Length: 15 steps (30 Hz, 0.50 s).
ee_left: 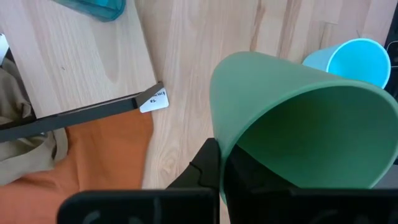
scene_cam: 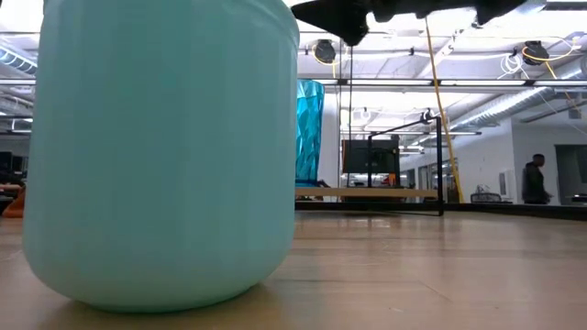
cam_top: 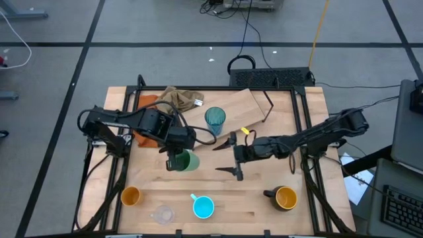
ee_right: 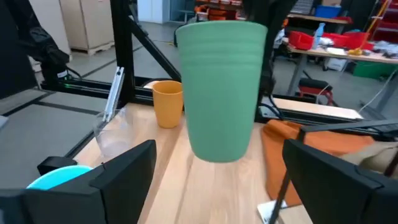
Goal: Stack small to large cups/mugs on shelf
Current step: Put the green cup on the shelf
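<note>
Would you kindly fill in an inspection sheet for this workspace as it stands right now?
Surface: light wooden table, bare in the middle.
Job's things: green cup held off the table by the left gripper; teal tumbler on the shelf; orange cup, clear glass, light-blue mug and black mug in a row along the front edge.
Clutter: orange cloth and beige cloth by the shelf.
Grippers: left gripper shut on the green cup; right gripper open, empty, facing the cup.
Cables: black cables and a yellow one on the floor behind the table.
Surroundings: a person far off in the room.
</note>
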Available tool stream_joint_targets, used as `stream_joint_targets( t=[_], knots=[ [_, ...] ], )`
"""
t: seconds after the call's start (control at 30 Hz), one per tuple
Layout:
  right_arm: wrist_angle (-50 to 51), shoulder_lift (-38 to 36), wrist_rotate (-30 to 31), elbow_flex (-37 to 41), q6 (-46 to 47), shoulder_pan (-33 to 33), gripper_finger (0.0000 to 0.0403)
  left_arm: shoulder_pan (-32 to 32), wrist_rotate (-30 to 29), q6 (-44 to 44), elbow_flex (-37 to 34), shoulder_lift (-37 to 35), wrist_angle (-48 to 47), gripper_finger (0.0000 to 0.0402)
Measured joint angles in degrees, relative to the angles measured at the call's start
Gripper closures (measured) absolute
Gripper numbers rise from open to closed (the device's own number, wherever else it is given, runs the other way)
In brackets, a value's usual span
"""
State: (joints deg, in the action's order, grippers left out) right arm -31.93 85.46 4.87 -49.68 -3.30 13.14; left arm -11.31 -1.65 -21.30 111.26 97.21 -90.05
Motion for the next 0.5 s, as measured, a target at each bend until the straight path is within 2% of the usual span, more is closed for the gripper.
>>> stream_joint_targets(
  t=[0.17,0.37,0.5],
  knots=[
    [-1.3,5.3,-2.9,-4.5,0.4,-1.5,0.0060,0.0,0.0,0.2,0.0,0.0,0.0,0.0401],
    [-1.3,10.7,-9.5,-9.3,0.9,-3.4,0.0060,-0.4,0.0,0.2,0.0,0.0,0.0,0.0401],
    [-1.1,13.9,-10.4,-12.1,0.9,-4.0,0.0060,-0.8,0.0,0.5,0.0,0.0,0.0,0.0401]
  ],
)
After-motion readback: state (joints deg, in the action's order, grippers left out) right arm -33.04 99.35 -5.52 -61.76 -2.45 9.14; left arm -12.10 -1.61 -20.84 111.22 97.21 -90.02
